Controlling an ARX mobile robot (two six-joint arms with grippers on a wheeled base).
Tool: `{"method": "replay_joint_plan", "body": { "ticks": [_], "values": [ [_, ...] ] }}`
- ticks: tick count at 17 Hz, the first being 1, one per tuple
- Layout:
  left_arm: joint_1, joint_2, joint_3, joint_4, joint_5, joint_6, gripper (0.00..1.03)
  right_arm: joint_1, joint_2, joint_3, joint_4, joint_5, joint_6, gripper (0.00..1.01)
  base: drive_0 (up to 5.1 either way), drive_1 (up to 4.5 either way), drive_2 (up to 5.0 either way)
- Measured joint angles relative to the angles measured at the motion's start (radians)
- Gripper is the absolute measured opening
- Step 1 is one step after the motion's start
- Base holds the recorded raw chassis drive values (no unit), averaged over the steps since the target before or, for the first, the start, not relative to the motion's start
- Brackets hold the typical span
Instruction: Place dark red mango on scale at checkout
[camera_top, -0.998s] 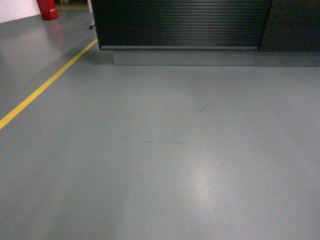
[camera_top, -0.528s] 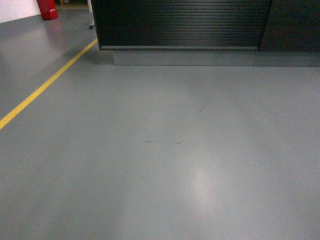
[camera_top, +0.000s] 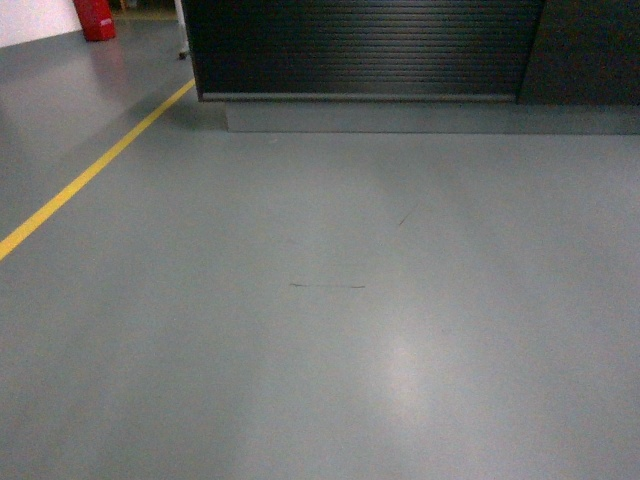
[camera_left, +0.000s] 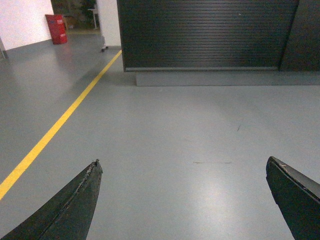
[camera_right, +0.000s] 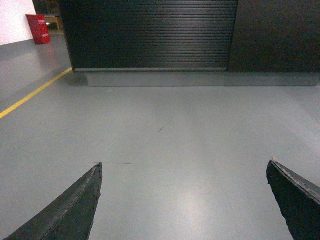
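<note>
Mango and scale are both out of sight: none of the three views shows the dark red fruit or the white weighing machine, so where they sit cannot be told from here. What does show is the checkout (camera_top: 360, 50), a black counter with a ribbed dark front panel standing on a grey plinth, straight ahead across a stretch of bare grey floor (camera_top: 330, 330). Only its front face is in view, not its top, which is likely why nothing on it can be seen (the cameras sit low and look level or downward). A yellow line (camera_top: 90, 170) runs along the floor to the left toward the counter, and a red object (camera_top: 95, 18) stands far back at the left corner.

Both arms point forward at the counter, held low and out over the floor, which suits a robot that is travelling rather than reaching; my reading is that the approach to the counter is the step in hand, and the placing has not begun.

Left gripper (camera_left: 182, 167) has its two dark fingers spread wide, one at each lower corner of its view, with only floor between them; it holds nothing and touches nothing. Right gripper (camera_right: 182, 167) looks the same: fingers wide apart, empty, clear of everything
</note>
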Motion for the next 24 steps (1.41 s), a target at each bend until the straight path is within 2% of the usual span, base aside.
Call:
{"method": "replay_joint_plan", "body": {
  "ticks": [24],
  "values": [
    [0.0,0.0,0.0,-0.001,-0.002,0.0,0.98,0.0,0.0,0.0,0.0,0.0,0.0,0.98,0.0,4.28,-4.3]
  ]
}}
